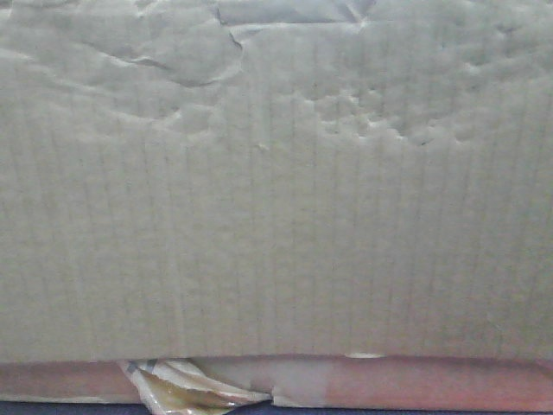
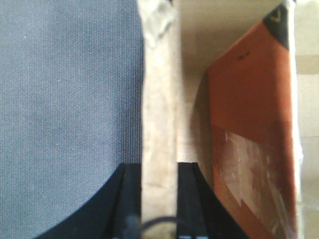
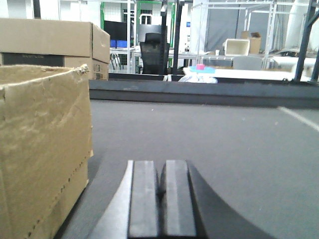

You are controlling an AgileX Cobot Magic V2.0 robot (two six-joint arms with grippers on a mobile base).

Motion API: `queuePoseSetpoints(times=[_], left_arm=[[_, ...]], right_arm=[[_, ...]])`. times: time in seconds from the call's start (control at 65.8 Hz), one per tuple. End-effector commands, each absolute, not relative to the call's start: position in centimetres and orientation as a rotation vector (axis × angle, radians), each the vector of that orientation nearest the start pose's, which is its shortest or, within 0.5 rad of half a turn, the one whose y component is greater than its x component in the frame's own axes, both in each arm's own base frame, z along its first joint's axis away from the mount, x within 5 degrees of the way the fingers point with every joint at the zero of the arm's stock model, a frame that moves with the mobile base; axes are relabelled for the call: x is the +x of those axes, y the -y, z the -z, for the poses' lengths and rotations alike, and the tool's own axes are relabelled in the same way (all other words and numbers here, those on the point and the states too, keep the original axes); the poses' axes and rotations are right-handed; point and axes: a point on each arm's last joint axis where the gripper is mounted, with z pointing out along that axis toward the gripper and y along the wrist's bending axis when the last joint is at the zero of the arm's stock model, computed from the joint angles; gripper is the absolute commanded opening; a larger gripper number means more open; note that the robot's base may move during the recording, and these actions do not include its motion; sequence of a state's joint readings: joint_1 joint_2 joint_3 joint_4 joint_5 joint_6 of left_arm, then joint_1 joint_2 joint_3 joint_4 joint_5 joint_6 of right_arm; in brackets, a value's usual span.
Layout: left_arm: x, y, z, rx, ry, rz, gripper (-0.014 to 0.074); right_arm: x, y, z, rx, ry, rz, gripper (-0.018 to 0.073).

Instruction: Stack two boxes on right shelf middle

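While low over grey surface (image 3: 224, 134), right fingers (image 3: 144, 199) together, left fingers (image 2: 130, 199) tight on box wall (image 2: 159, 124).

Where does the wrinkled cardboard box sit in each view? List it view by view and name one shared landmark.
Front view: the wrinkled box fills nearly the whole frame.
Left wrist: apparently its wall, a vertical strip at centre, clamped by the left gripper.
Right wrist: lower left, beside the shut right gripper.
Shared landmark: the dark grey surface, in both wrist views.
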State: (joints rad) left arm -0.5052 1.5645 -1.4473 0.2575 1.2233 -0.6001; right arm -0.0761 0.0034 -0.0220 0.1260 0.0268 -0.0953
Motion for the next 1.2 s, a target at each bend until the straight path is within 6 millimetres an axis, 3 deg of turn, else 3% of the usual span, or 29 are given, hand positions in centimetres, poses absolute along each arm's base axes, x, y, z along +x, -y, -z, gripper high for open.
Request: queuePoseSetpoints(times=[0.0, 0.152, 0.365, 0.745, 0.912, 1.186], left_arm=[[28.8, 13.1, -34.3, -0.07, -2.7, -0.093, -0.0111], [28.8, 13.2, -34.3, -0.071, -2.702, -0.089, -0.0111], [28.8, 13.2, -34.3, -0.071, -2.702, -0.089, -0.0111], [28.8, 13.2, -34.3, -0.071, -2.702, -0.089, -0.0111], [28.8, 13.2, -34.3, -0.073, -2.706, -0.08, -0.0111], [28.8, 13.2, -34.3, -0.074, -2.707, -0.078, -0.0111]], right_arm=[[4.9, 0.2, -23.9, 0.081, -1.518, -0.004, -0.016], [3.9, -0.4, -28.4, 0.043, -1.727, -0.037, -0.016], [4.4, -0.8, -31.4, -0.001, -2.191, -0.089, -0.016], [6.5, -1.1, -33.0, 0.139, -2.226, -0.234, -0.0156], [10.0, -0.7, -35.1, 0.185, -2.435, -0.226, -0.0149], [17.6, 0.3, -39.3, 0.246, -2.495, -0.159, -0.0149]])
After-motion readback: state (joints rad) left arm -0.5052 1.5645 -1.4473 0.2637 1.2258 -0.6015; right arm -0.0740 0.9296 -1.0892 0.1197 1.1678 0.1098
